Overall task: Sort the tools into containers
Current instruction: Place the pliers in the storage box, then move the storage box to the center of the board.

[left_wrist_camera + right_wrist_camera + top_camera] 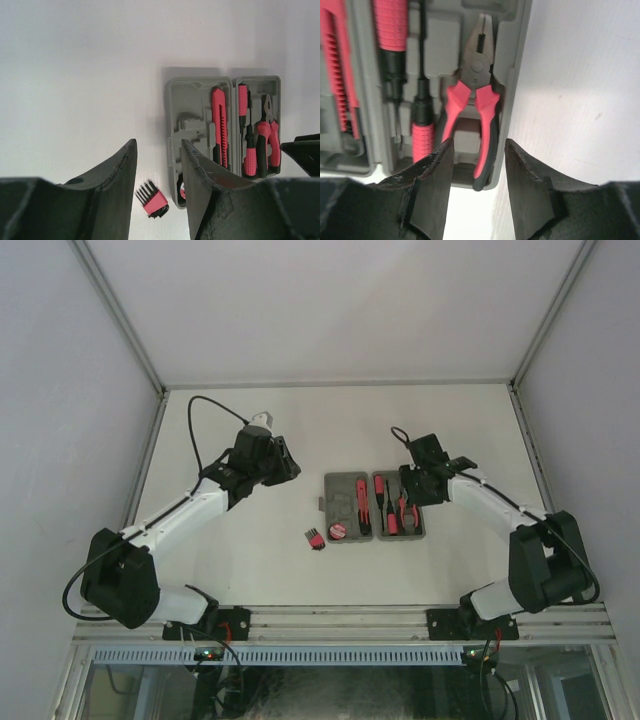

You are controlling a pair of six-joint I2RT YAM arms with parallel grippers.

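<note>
The grey tool case point(340, 490) lies open on the table's middle. Its right half holds the red-handled pliers point(477, 65) and two red-handled screwdrivers point(390, 25), side by side. A longer red-black tool point(219, 125) rests in the left half, with a small round red-black piece point(338, 531) at that half's near end. The hex key set point(152, 200) lies on the table just left of the case. My right gripper point(477, 145) hovers open over the pliers' handles, holding nothing. My left gripper point(159, 145) is open, up and left of the case.
White walls enclose the table on three sides. A metal rail point(340, 620) with both arm bases runs along the near edge. The case's left half point(190, 100) shows bare moulded recesses.
</note>
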